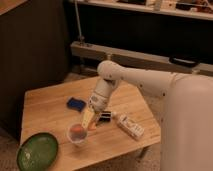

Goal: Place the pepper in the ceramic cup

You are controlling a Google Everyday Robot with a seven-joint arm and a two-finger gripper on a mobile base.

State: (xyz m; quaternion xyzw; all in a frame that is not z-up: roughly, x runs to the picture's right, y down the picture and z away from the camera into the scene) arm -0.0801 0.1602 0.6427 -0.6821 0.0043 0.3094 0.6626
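Pepper in the cup, tool just above it.

The pepper (76,131) lay inside the ceramic cup (77,135), near the worktop's (45,107) front edge. The tool (88,120) hung at the cup's rim; its grip I could not tell. A green plate (37,151) sat at the front-left corner, a blue block (76,104) behind, a white bottle (129,125) to the right.
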